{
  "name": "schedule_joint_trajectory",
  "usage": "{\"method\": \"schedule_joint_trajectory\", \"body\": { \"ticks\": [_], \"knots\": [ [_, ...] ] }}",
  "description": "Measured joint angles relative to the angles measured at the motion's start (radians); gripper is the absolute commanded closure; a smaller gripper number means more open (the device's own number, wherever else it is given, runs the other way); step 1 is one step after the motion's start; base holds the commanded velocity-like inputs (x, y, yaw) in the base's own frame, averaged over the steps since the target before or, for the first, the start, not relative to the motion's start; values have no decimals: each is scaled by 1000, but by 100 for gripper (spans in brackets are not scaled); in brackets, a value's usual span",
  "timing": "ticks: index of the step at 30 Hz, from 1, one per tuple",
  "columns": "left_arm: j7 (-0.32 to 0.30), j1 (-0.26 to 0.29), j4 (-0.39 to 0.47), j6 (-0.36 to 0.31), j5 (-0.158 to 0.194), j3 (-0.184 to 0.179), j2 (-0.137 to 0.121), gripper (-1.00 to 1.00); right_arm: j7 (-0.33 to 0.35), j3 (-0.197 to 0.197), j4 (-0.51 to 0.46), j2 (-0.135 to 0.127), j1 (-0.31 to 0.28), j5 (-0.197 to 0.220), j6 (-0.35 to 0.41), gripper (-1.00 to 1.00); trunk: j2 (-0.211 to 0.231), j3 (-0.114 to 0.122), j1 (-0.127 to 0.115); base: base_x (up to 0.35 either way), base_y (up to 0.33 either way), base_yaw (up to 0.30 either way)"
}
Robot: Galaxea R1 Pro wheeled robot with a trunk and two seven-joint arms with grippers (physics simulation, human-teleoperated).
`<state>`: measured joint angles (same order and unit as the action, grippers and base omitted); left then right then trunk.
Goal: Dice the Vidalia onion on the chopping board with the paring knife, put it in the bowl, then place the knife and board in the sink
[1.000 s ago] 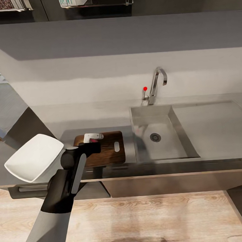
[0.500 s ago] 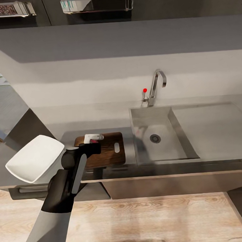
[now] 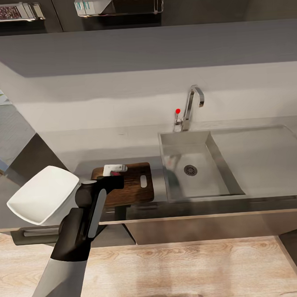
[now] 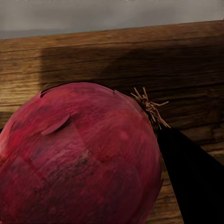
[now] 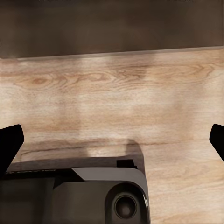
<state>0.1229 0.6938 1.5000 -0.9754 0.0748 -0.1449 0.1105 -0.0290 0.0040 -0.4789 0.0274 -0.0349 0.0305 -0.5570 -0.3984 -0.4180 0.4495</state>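
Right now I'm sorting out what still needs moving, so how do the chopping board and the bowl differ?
The chopping board is dark brown wood with visible grain; the bowl is plain white. The board lies flat and rectangular with a slot hole near its sink-side end, while the bowl is a hollow rounded square, tilted. The board is beside the sink; the bowl is farther left. Both rest on the countertop.

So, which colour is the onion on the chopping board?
Dark red to purple, the onion shows best in the left wrist view, lying on the brown chopping board.
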Motion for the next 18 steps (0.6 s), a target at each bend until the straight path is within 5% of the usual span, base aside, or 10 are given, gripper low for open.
{"method": "schedule_joint_trajectory", "body": {
  "ticks": [10,11,18],
  "knots": [
    [0,0,-1,-13,0,0,0,100,0,0,0,0,0,0,2,-100,0,0,0,0,0,0],
    [0,0,-1,-15,0,0,0,-100,0,0,0,0,0,0,2,-100,0,0,0,0,0,0],
    [0,0,-1,-18,0,0,0,-100,0,0,0,0,0,0,2,-100,0,0,0,0,0,0]
  ]
}}
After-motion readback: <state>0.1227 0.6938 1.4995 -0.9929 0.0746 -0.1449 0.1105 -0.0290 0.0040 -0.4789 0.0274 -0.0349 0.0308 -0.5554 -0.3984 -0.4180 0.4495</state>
